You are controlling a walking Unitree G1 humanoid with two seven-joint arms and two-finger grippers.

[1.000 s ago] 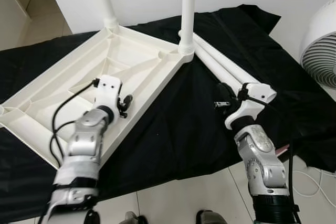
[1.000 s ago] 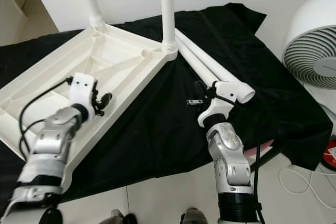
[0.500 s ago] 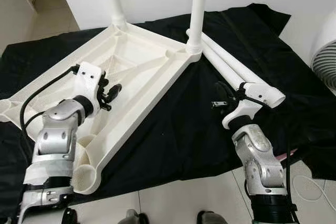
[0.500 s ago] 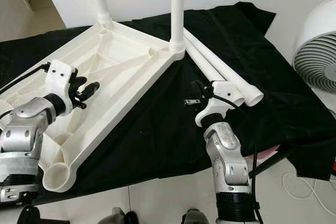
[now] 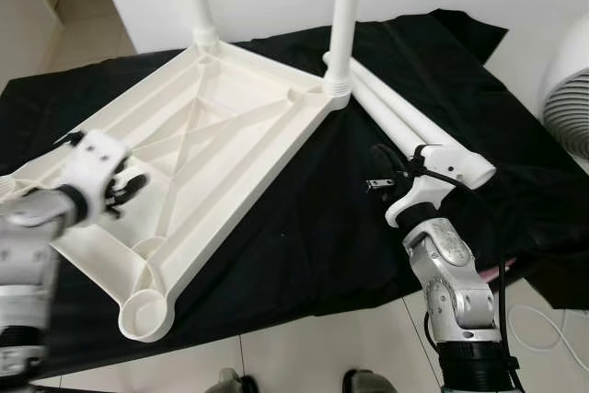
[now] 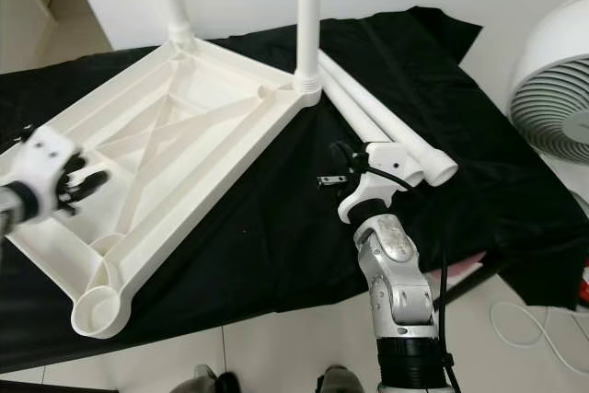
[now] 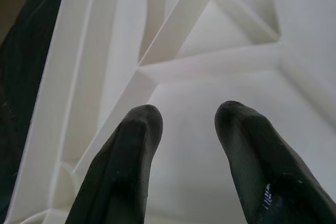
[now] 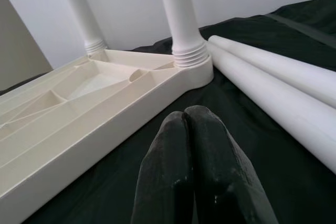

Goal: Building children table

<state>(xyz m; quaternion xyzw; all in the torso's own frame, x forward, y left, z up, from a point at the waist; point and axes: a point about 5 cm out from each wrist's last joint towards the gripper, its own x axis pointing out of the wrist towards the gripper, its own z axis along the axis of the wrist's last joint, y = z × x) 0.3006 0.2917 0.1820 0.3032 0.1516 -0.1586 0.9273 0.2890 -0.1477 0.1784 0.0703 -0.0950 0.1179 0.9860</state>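
Tabletop (image 5: pixel 221 126), white, ribbed, upside down, two legs (image 5: pixel 345 16) upright.

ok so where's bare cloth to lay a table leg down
Bare black cloth lies between the upturned tabletop and the right claw. A smaller patch sits beyond the two loose legs, toward the fan. Around the screwed-in leg it is crowded.

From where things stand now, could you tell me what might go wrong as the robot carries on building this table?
1. The two loose legs lie side by side on the black cloth; being round, they may roll if the shut right gripper nudges them.
2. The tabletop lies upside down with two legs already standing upright; a push from the open left gripper hovering over it could slide it on the cloth.
3. The cloth hangs over the edge and could drag.
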